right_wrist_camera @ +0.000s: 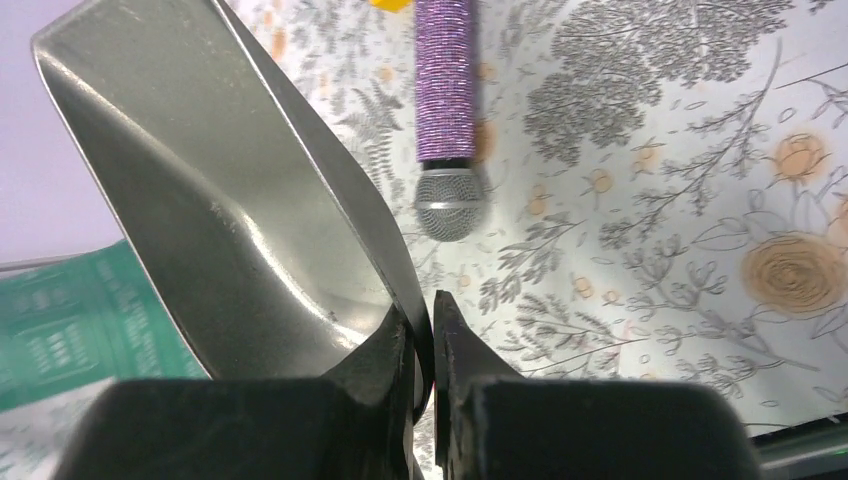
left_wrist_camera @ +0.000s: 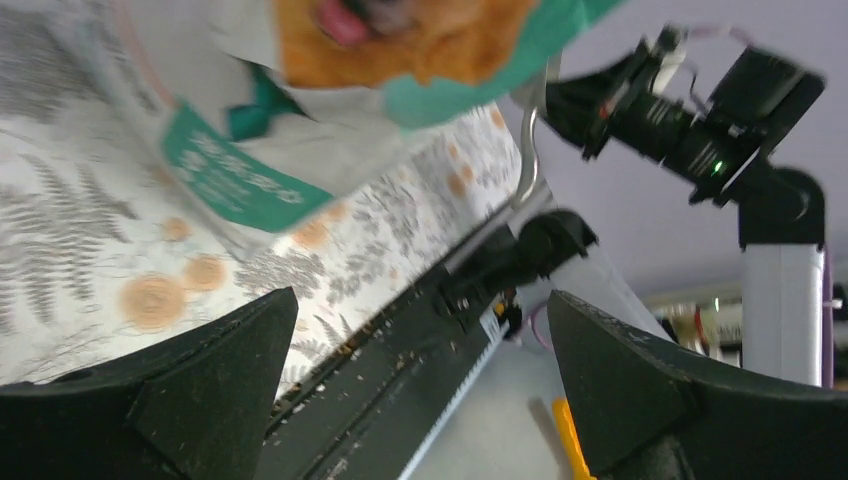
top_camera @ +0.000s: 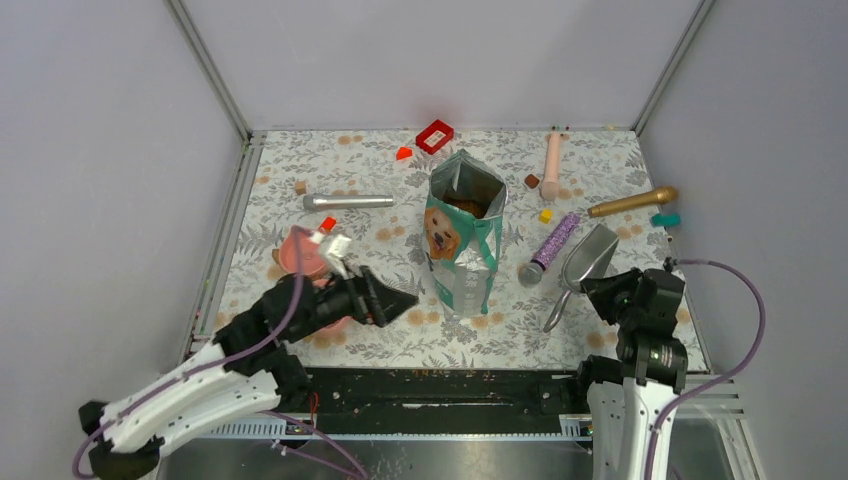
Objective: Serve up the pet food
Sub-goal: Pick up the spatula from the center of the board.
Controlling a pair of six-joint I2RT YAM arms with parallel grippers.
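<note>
Floral tabletop (top_camera: pixel 380 345) in grey leaves and orange blooms, boxed in by plain grey walls (top_camera: pixel 440 60) and metal frame posts (top_camera: pixel 208 68). Standing open mid-surface: teal-and-white pouch (top_camera: pixel 462 262), brown pet food (top_camera: pixel 466 206) visible down its mouth. Left hand (top_camera: pixel 405 300) spread wide, raised, just beside the pouch's front. Right hand (right_wrist_camera: pixel 432 310) clenched on the side wall of a metal scoop (right_wrist_camera: pixel 220 200), right of the pouch, next to a purple microphone (right_wrist_camera: pixel 445 90). Brown specks (top_camera: pixel 440 373) along the black near rail, possibly stray kibble.

The pouch (top_camera: pixel 463 240) stands on the desk (top_camera: pixel 400 345) ahead of the left jaws; scoop (top_camera: pixel 590 258) between the right jaws, microphone (top_camera: pixel 550 248) just beyond.
</note>
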